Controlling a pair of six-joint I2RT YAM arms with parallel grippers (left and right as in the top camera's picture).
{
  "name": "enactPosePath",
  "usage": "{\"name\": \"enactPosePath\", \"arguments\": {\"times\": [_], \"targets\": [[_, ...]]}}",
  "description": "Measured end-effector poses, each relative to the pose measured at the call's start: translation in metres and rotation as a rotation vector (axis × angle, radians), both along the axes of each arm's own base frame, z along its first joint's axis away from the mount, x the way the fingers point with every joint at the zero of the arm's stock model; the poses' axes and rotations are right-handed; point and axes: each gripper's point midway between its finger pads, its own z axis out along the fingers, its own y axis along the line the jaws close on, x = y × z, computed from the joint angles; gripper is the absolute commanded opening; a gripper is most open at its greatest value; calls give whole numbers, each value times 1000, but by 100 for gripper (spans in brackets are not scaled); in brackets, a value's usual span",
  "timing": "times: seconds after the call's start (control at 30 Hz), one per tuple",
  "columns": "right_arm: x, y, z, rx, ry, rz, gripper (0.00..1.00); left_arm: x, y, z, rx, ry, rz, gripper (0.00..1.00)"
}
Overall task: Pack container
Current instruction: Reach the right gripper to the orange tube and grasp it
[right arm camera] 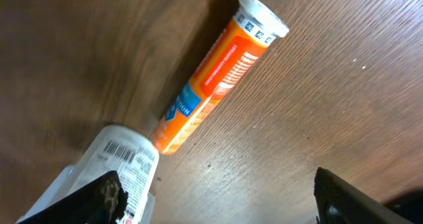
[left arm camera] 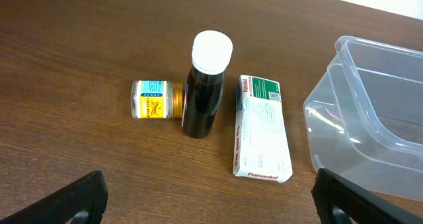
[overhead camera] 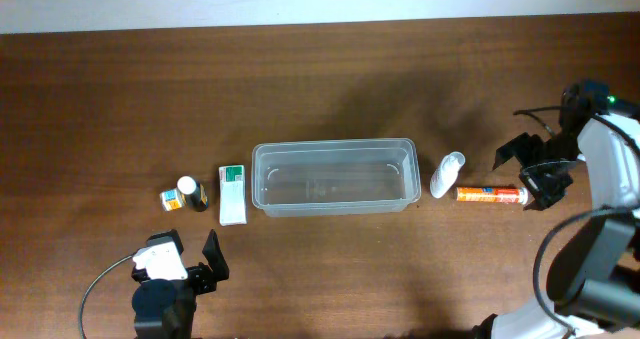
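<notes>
The clear plastic container (overhead camera: 334,177) sits mid-table, empty; its corner shows in the left wrist view (left arm camera: 370,118). Left of it lie a white Panadol box (overhead camera: 232,193) (left arm camera: 262,127), a dark bottle with a white cap (overhead camera: 191,192) (left arm camera: 204,85) and a small yellow jar (overhead camera: 171,200) (left arm camera: 154,99). Right of it are a white bottle (overhead camera: 447,174) (right arm camera: 122,168) and an orange tube (overhead camera: 490,194) (right arm camera: 218,72). My left gripper (overhead camera: 190,269) (left arm camera: 211,207) is open and empty, in front of the box. My right gripper (overhead camera: 535,169) (right arm camera: 218,201) is open, above the table by the orange tube.
The wooden table's far edge (overhead camera: 320,24) runs along the top of the overhead view. A cable (overhead camera: 100,284) loops by the left arm.
</notes>
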Motion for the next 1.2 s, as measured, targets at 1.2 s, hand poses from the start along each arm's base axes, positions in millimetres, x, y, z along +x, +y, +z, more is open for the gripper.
{"name": "enactPosePath", "arguments": {"times": [1.2], "targets": [[0,10,-71,-139,110,-289,55,0,0,0,0,0,0,100]]}}
